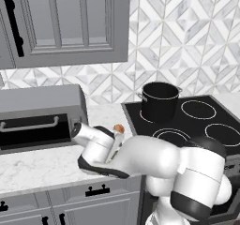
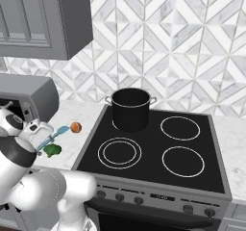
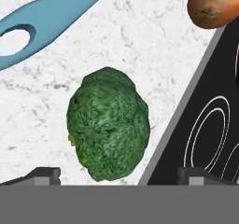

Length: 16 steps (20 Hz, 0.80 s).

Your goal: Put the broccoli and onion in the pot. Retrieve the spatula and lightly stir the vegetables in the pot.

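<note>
Between the claw's (image 3: 119, 175) two dark fingertips (image 3: 44, 175), which stand wide apart and grasp nothing, the broccoli (image 3: 108, 124) lies on the white marble counter (image 3: 140, 45). In the hand view it is a dark green, bumpy oval floret with a small paler spot on one side, and neither fingertip touches it; bare counter shows between the floret and the one tip, while the other tip sits over the edge of the stove (image 3: 205, 134). In the right base view the claw (image 2: 44, 139) hangs just above the broccoli (image 2: 52, 150), near the counter's front edge.

Beyond the floret, farther from the claw, the light-blue spatula (image 3: 44, 17) lies flat on the counter, its looped end with an oval hole nearest and the rest running off the frame. It is apart from the broccoli, with bare marble between them. The onion (image 3: 215, 4), round and orange-brown with a pale sheen, rests beyond the floret too, just beside the grey rim of the stove.

The black cooktop's edge runs close along one side of the broccoli, so open room is narrow there and wider toward the spatula. Well past the onion, the tall black pot (image 2: 130, 109) stands upright on a rear burner of the stove, its mouth open. A grey microwave (image 1: 40, 116) sits on the counter on the claw's other side.
</note>
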{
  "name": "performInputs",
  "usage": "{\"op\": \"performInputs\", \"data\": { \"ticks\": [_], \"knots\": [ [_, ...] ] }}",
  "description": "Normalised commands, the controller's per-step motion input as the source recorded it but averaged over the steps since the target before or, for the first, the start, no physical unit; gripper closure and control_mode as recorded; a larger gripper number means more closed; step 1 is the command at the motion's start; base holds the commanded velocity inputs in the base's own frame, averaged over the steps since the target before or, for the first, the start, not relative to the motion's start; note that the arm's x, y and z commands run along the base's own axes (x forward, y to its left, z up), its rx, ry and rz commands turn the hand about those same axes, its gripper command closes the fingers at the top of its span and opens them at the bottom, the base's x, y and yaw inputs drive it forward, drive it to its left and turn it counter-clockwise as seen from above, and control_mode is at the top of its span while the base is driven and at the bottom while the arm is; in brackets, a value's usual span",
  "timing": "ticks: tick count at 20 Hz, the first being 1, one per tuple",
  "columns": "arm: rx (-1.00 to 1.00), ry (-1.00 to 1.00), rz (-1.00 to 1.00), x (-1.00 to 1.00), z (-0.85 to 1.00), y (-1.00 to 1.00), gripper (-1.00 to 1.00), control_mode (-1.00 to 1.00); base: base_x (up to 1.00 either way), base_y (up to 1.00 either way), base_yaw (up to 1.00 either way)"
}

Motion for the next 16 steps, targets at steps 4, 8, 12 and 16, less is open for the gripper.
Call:
{"op": "performInputs", "data": {
  "ticks": [4, 8, 12, 16],
  "knots": [
    [-0.02, 0.10, 0.07, 0.11, -0.21, 0.07, -1.00, -1.00, 0.00, 0.00, 0.00],
    [0.00, 0.10, 0.06, 0.34, -0.27, 0.00, -1.00, -1.00, 0.00, 0.00, 0.00],
    [0.00, 0.10, 0.05, 0.33, -0.21, 0.00, -1.00, -1.00, 0.00, 0.00, 0.00],
    [0.00, 0.14, 0.05, 0.31, -0.24, 0.00, 1.00, -1.00, 0.00, 0.00, 0.00]
  ]
}}
